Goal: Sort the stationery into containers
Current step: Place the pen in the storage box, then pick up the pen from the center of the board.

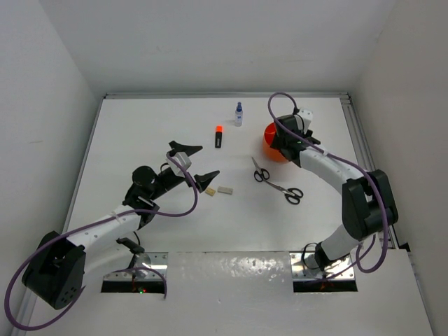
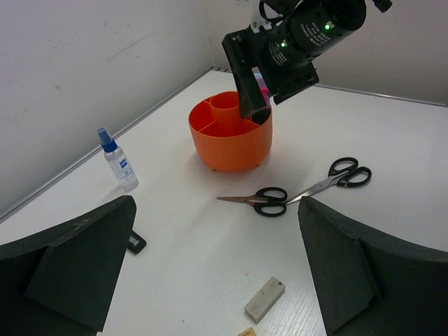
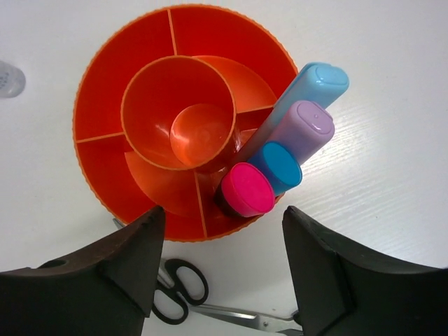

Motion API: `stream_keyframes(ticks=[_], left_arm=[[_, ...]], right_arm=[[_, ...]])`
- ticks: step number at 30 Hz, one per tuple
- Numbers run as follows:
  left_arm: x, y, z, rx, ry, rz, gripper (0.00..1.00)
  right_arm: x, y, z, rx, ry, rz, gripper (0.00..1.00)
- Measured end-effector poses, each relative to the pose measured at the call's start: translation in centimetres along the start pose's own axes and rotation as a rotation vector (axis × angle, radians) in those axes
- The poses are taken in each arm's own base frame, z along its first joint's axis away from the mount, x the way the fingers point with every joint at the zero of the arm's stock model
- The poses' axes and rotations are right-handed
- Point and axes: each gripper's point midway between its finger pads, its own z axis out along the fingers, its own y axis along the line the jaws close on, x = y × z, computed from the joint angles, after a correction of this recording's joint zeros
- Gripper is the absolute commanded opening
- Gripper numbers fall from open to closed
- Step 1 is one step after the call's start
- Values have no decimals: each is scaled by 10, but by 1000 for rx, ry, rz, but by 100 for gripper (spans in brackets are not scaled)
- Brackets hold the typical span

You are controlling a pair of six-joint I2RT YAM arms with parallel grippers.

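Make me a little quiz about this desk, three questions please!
1. True or false: the middle cup of the orange tub is empty.
2. How many pairs of scissors lie on the table?
3. Which of the robot's hands hangs above the tub? A) the left one B) the right one

Key: 1 true; 2 two; 3 B, the right hand.
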Motion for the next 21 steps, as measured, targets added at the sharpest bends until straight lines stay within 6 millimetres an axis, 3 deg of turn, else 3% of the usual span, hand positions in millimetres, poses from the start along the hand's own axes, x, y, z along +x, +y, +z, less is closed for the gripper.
stream_keyframes(ticks=[7, 9, 10, 14, 15, 17, 20, 21], left_arm=[[0, 2, 0, -6, 1, -1, 100], [0, 3, 0, -17, 2, -15, 100], [1, 4, 0, -27, 3, -23, 100], [6, 16, -2, -110, 20, -88, 100], [8, 19, -3, -134, 27, -109, 100], [13, 27, -5, -189, 43, -146, 99], [22, 38, -10, -274, 74, -194, 99], [26, 42, -12, -302, 85, -208, 99]], right_arm=[[-17, 0, -17, -32, -36, -18, 76], [-22, 0, -25, -38, -53, -35, 70], [-25, 1, -30, -43, -65, -44, 53], [-41, 20, -56, -104, -131, -101, 5], [-44, 27, -63, -125, -146, -115, 3], [-51, 45, -75, -180, -173, -122, 20], [-53, 86, -85, -311, -157, -142, 64], [-54, 102, -83, -350, -141, -148, 68]])
